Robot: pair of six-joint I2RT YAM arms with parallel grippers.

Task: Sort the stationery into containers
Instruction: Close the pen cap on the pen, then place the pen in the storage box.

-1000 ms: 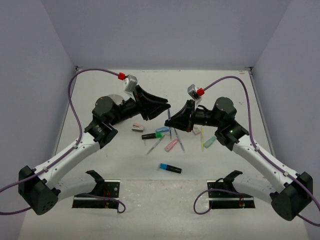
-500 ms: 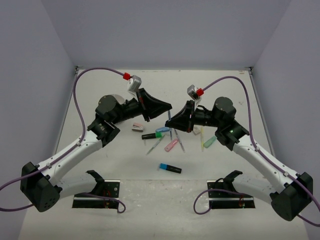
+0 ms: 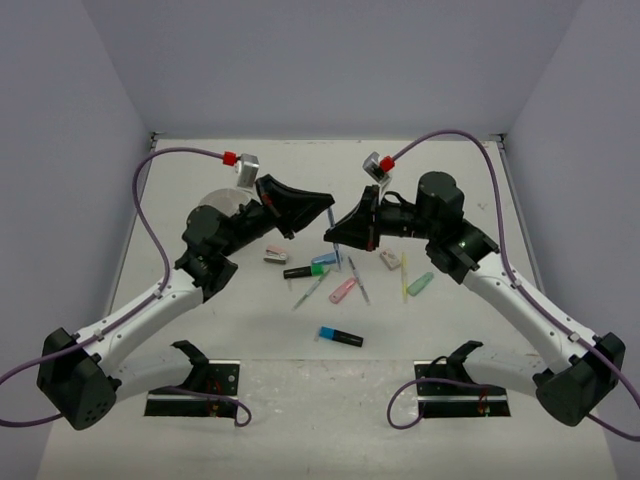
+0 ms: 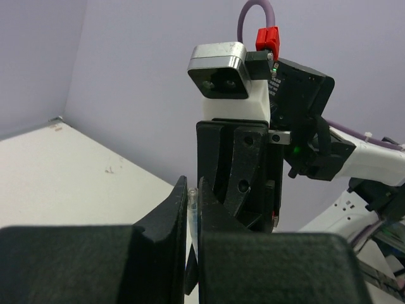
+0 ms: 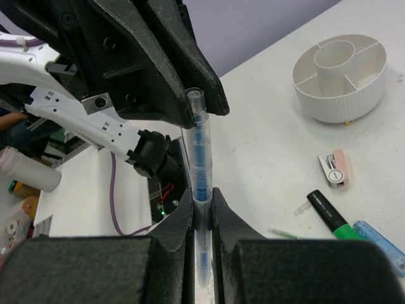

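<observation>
A clear pen with a blue core (image 5: pixel 201 158) stands upright between my two grippers, above the table. My right gripper (image 5: pixel 202 199) is shut on its lower half. My left gripper (image 4: pixel 190 190) is closed around the pen's top end (image 4: pixel 192 206), and its black fingers (image 5: pixel 166 76) show in the right wrist view. In the top view the pen (image 3: pixel 331 218) spans from the left gripper (image 3: pixel 326 204) to the right gripper (image 3: pixel 330 233). The white compartmented cup (image 5: pixel 340 95) stands on the table, partly hidden behind the left arm in the top view (image 3: pixel 222 196).
Loose stationery lies below the grippers: a pinkish eraser (image 3: pixel 275 254), a black highlighter with a green end (image 3: pixel 305 271), a blue marker (image 3: pixel 327 261), a pink marker (image 3: pixel 343 290), a yellow pen (image 3: pixel 405 277), a mint marker (image 3: pixel 420 284) and a black highlighter with a blue end (image 3: pixel 341 336).
Both grippers have moved slightly with the pen between them. The left wrist has turned a little.
</observation>
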